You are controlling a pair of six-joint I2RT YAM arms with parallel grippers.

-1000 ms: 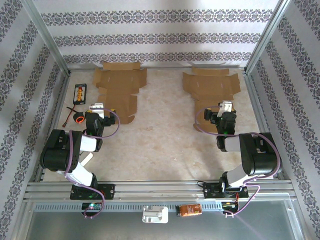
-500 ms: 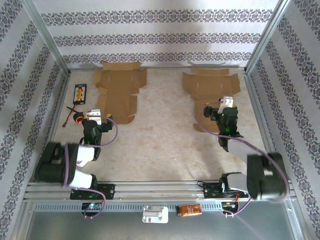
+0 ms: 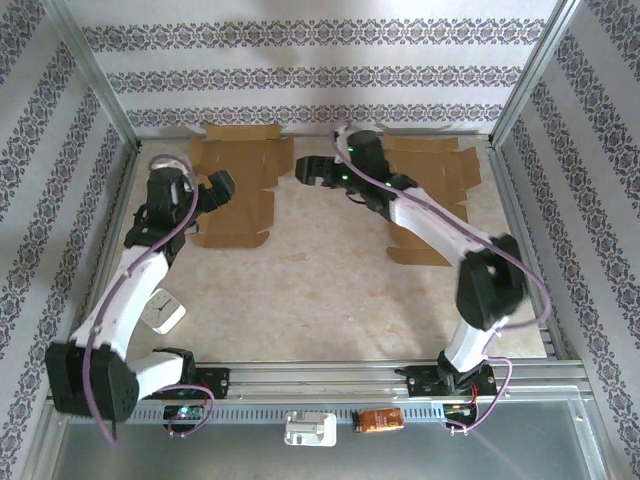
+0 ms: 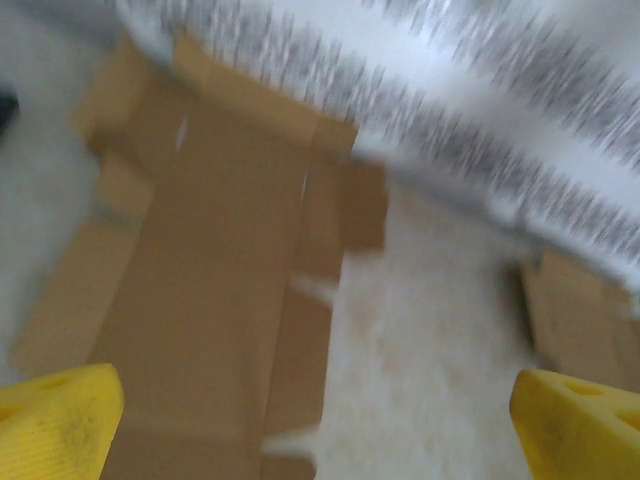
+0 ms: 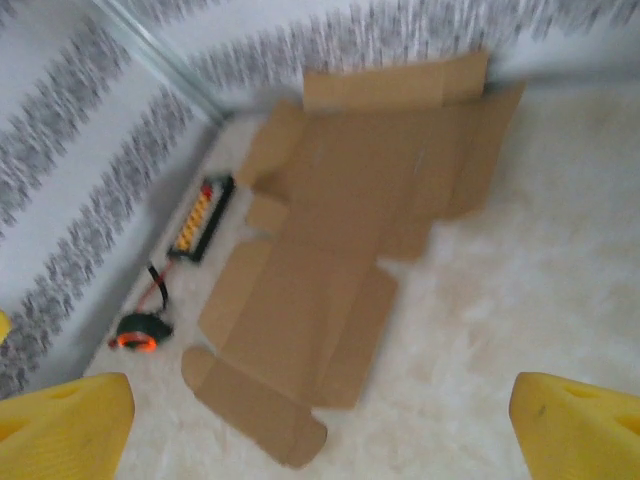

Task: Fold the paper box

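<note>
I log, on the pale stone-patterned desk (image 3: pixel 320 280): flat brown cardboard box blank (image 3: pixel 240 200) back left, beneath my left pincer (image 3: pixel 218 187); second flat brown cardboard blank (image 3: pixel 430 170) back right; right pincer (image 3: pixel 312 170) between them; black rectangular battery tray (image 5: pixel 200 218) left of the first blank.

The left arm is stretched far forward from its base, with the wrist turned to the right. The left gripper (image 3: pixel 218 186) stands wide open, its yellow fingertips (image 4: pixel 55 420) far apart. The right arm is stretched forward and leans strongly to the left. The right gripper (image 3: pixel 306 170) is wide open too, fingertips (image 5: pixel 575 420) far apart.
</note>
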